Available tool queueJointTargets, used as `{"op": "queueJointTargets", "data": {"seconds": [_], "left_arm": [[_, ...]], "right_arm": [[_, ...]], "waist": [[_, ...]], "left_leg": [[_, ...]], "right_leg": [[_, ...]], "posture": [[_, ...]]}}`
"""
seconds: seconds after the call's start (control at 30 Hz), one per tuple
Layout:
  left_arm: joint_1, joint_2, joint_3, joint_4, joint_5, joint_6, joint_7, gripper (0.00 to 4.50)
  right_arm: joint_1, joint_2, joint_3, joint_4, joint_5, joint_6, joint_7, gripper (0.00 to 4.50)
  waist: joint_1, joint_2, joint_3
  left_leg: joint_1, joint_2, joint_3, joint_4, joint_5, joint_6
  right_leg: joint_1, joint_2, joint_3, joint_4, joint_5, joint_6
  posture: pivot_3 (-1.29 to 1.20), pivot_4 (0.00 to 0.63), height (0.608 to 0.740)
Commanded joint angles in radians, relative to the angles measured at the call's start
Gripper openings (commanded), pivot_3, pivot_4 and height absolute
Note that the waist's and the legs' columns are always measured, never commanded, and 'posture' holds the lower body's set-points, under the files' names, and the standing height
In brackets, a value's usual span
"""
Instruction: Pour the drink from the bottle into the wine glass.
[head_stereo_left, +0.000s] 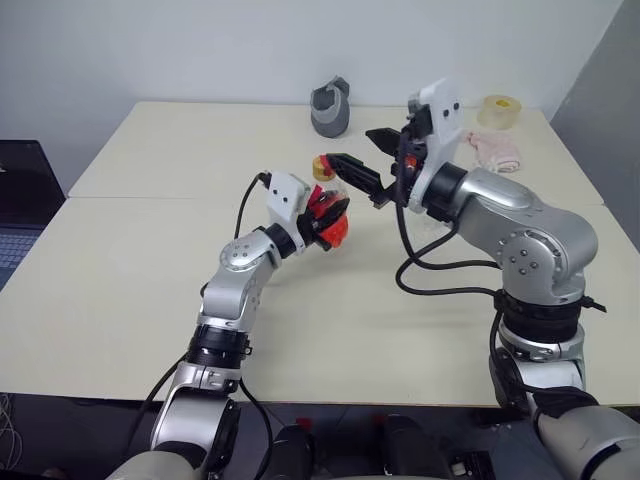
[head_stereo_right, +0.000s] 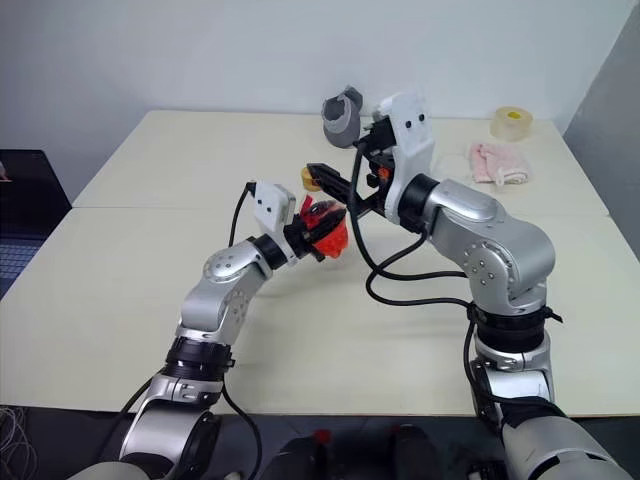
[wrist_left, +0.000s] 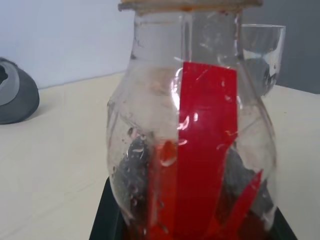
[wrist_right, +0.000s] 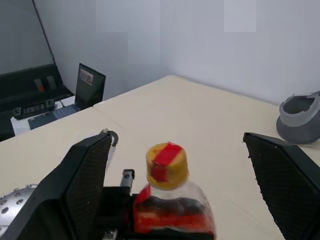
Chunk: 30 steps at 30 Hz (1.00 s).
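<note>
My left gripper (head_stereo_left: 322, 218) is shut on the body of the bottle (head_stereo_left: 333, 222), a small clear bottle held upright above the table's middle. The red-orange drink (head_stereo_left: 339, 233) fills its lower part, and a red label (wrist_left: 207, 145) runs down its side. A yellow-orange cap (wrist_right: 167, 162) tops the bottle. My right gripper (head_stereo_left: 350, 148) stands open just above and beside the cap, one finger on each side, touching nothing. The wine glass (wrist_left: 261, 56) is clear and shows behind the bottle in the left wrist view.
On the cream table (head_stereo_left: 150, 200), a grey cup-like object (head_stereo_left: 330, 108) stands at the far edge. A tape roll (head_stereo_left: 498, 110) and a pink cloth (head_stereo_left: 495, 150) lie at the far right. A dark laptop (head_stereo_left: 20, 200) sits off the table's left side.
</note>
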Motion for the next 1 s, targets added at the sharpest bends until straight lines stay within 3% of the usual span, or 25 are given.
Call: {"op": "queueJointTargets", "data": {"seconds": [0.03, 0.77, 0.87, 1.0], "left_arm": [[-0.047, -0.011, 0.004, 0.022, 0.006, -0.05, -0.012, 1.03], [-0.03, -0.043, -0.028, -0.007, 0.005, -0.044, -0.052, 1.03], [-0.033, -0.045, -0.025, -0.004, 0.007, -0.042, -0.052, 1.03], [-0.039, -0.049, -0.023, 0.0, 0.007, -0.042, -0.052, 1.03]], "right_arm": [[-0.022, 0.005, 0.01, -0.006, -0.008, -0.025, 0.001, 4.5], [-0.037, 0.041, 0.054, 0.113, -0.081, -0.109, 0.02, 4.5], [-0.031, 0.041, 0.056, 0.109, -0.082, -0.109, 0.025, 3.86], [-0.027, 0.037, 0.066, 0.101, -0.082, -0.104, 0.037, 2.46]], "waist": [[0.0, 0.0, 0.0], [-0.016, 0.0, 0.0], [-0.016, 0.0, 0.0], [-0.016, 0.0, 0.0]], "left_leg": [[0.0, 0.0, 0.0, 0.0, 0.0, 0.0], [0.0, 0.0, 0.0, 0.0, 0.0, 0.0], [0.0, 0.0, 0.0, 0.0, 0.0, 0.0], [0.0, 0.0, 0.0, 0.0, 0.0, 0.0]], "right_leg": [[0.0, 0.0, 0.0, 0.0, 0.0, 0.0], [0.0, 0.0, 0.0, 0.0, 0.0, 0.0], [0.0, 0.0, 0.0, 0.0, 0.0, 0.0], [0.0, 0.0, 0.0, 0.0, 0.0, 0.0]], "posture": [[0.0, 0.15, 0.74], [0.0, 0.15, 0.74], [0.0, 0.15, 0.74], [0.0, 0.15, 0.74]]}}
